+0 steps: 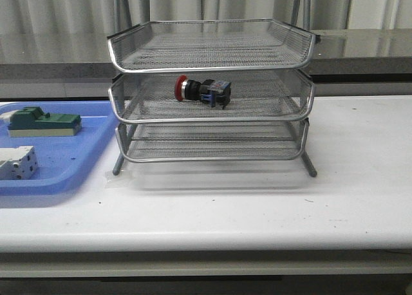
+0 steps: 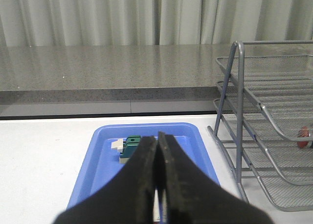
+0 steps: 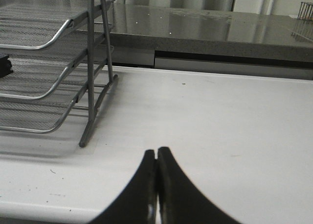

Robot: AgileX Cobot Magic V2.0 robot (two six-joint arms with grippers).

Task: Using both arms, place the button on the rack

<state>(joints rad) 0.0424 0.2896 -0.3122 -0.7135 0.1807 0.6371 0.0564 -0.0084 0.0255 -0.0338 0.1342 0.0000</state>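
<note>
The button (image 1: 203, 91), red head to the left and black-blue body to the right, lies on its side on the middle tier of the silver wire rack (image 1: 211, 66). Only its red edge (image 2: 304, 135) shows in the left wrist view, and a black end (image 3: 5, 65) in the right wrist view. My left gripper (image 2: 157, 136) is shut and empty above the blue tray, left of the rack (image 2: 264, 116). Over bare table to the right of the rack (image 3: 58, 62), my right gripper (image 3: 156, 151) is shut with nothing in it. Neither arm shows in the front view.
A blue plastic tray (image 1: 90, 153) sits left of the rack, holding a green block-shaped part (image 1: 44, 122) and a white-grey terminal block (image 1: 17, 162). A grey stone ledge (image 1: 360, 47) and curtains run behind the white table (image 1: 257, 211).
</note>
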